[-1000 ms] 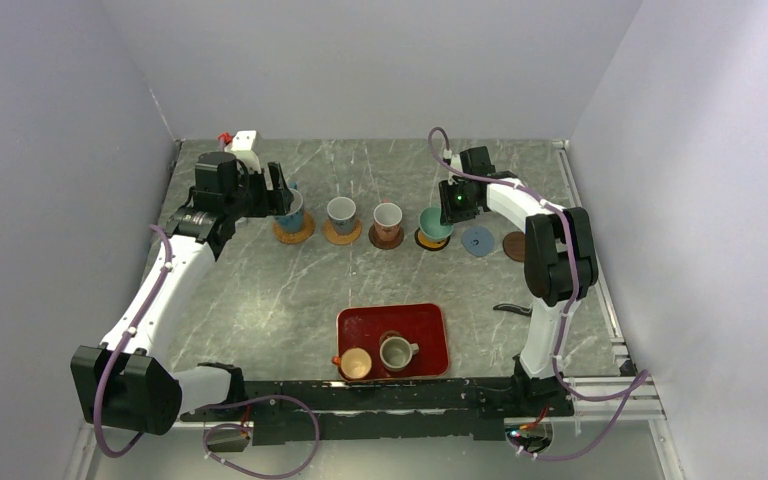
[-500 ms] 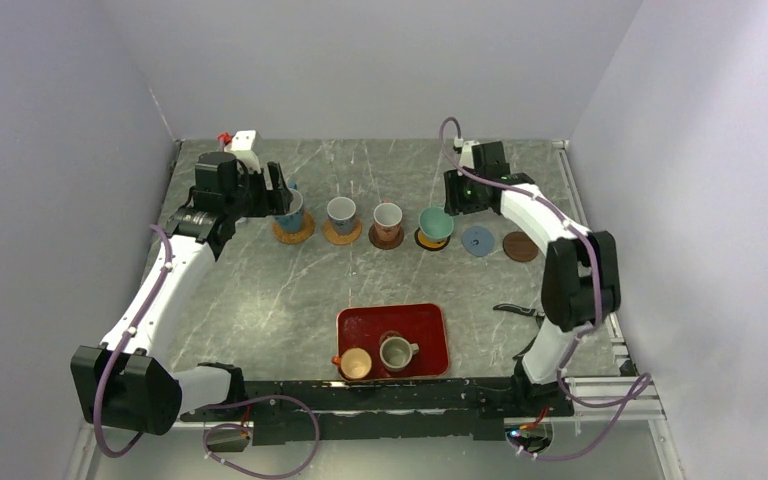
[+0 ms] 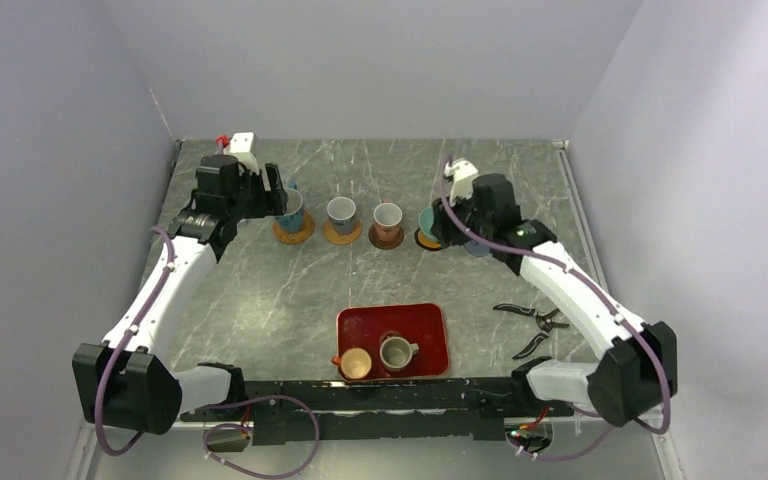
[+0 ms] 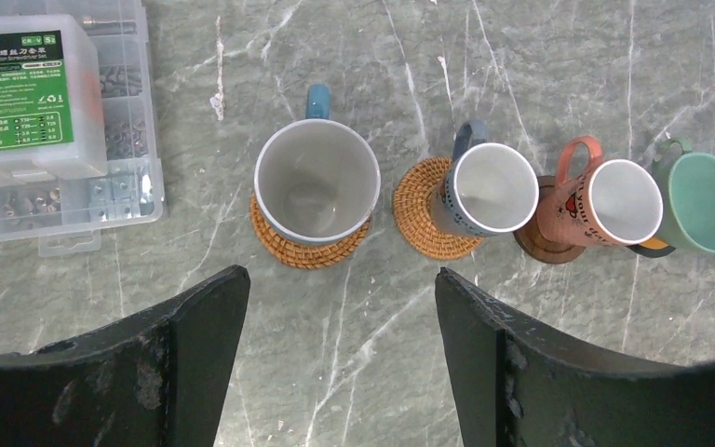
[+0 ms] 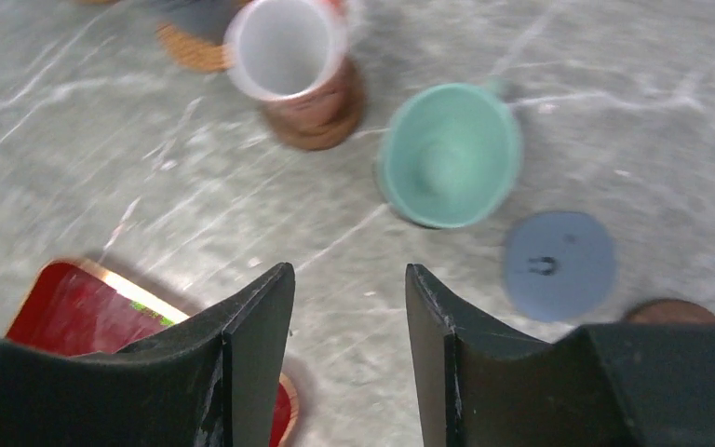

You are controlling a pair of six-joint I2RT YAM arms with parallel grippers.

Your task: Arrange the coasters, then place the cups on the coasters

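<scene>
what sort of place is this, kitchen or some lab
Most likely a robotics lab cell, not a kitchen: plain walls box in the table, and a clear screw box and pliers lie on it.

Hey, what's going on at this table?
Two robot arms are setting cups on coasters. Four stand on coasters in a row, from the big white cup to the teal cup. The blue-grey coaster and a brown coaster are bare; the orange cup and olive cup sit in the red tray. The left pincer and right pincer are open and empty.
</scene>
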